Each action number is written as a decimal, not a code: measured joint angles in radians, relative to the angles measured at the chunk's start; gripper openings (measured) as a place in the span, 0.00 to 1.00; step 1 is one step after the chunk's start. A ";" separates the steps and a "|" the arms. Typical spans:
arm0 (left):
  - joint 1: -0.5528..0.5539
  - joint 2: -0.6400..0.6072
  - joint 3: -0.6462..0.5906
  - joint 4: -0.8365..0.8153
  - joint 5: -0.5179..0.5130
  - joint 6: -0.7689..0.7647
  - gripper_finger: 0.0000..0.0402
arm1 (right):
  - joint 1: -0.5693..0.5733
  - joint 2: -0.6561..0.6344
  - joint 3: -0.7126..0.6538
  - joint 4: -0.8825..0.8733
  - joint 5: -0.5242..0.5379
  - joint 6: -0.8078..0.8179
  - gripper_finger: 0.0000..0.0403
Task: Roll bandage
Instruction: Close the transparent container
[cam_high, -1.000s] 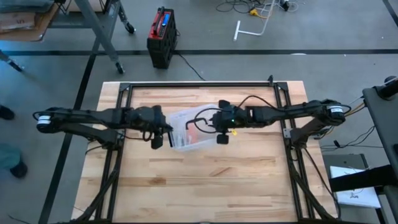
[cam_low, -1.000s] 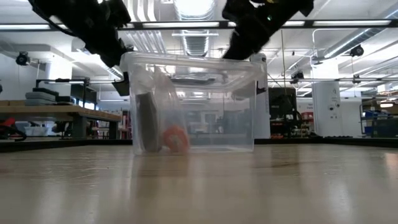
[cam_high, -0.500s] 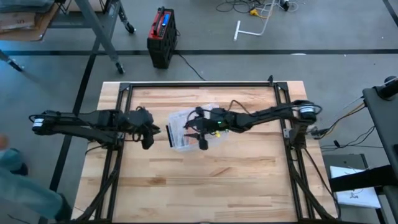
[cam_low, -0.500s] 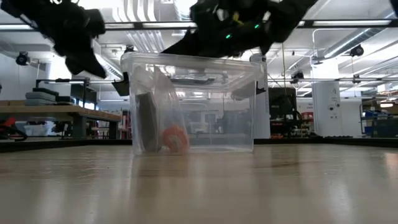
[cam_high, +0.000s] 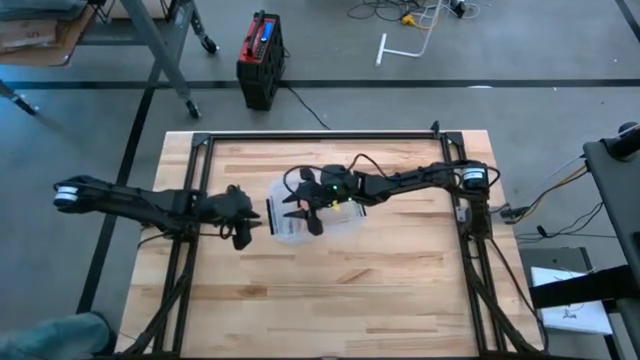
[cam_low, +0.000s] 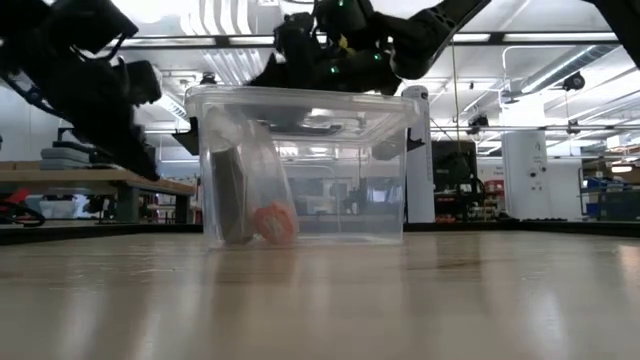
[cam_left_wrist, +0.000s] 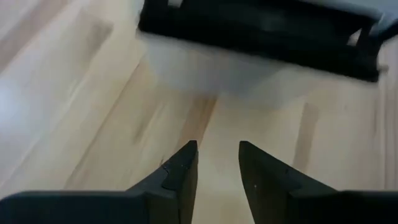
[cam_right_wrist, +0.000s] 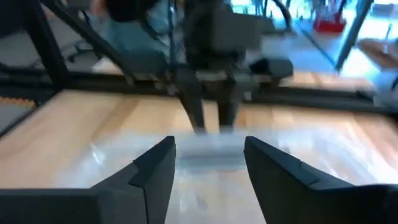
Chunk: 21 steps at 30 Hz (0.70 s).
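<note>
A clear plastic box (cam_high: 305, 215) with its lid on stands on the middle of the wooden table. In the low view an orange bandage roll (cam_low: 272, 222) lies on the box's floor near its left end. A black latch (cam_left_wrist: 261, 31) sits on the box's left end. My left gripper (cam_left_wrist: 216, 155) is open and empty, low over the table just left of the box (cam_high: 245, 230). My right gripper (cam_right_wrist: 210, 149) is open over the box's lid (cam_right_wrist: 205, 165), near its left end (cam_high: 300, 212); I cannot tell whether it touches the lid.
Black frame rails (cam_high: 320, 135) run round the table's far and side edges. Bare wood (cam_high: 330, 300) lies between the box and the near edge. Beyond the table stands a red and black case (cam_high: 260, 60); part of a person (cam_high: 60, 335) is by its near left corner.
My right gripper has gone toward the table's left edge, from the box's right side to above its left end. My left gripper has drawn back from the box toward the left edge and come down lower, nearer the table.
</note>
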 joint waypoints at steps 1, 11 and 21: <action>0.000 0.006 -0.027 0.068 -0.009 0.012 0.27 | -0.006 0.000 -0.001 -0.022 0.001 0.000 0.46; 0.000 0.037 -0.157 0.536 -0.090 0.189 0.28 | -0.024 -0.005 0.002 -0.122 0.050 0.010 0.43; 0.000 0.030 -0.050 0.532 -0.087 0.265 0.24 | -0.028 -0.007 0.000 -0.157 0.069 0.036 0.42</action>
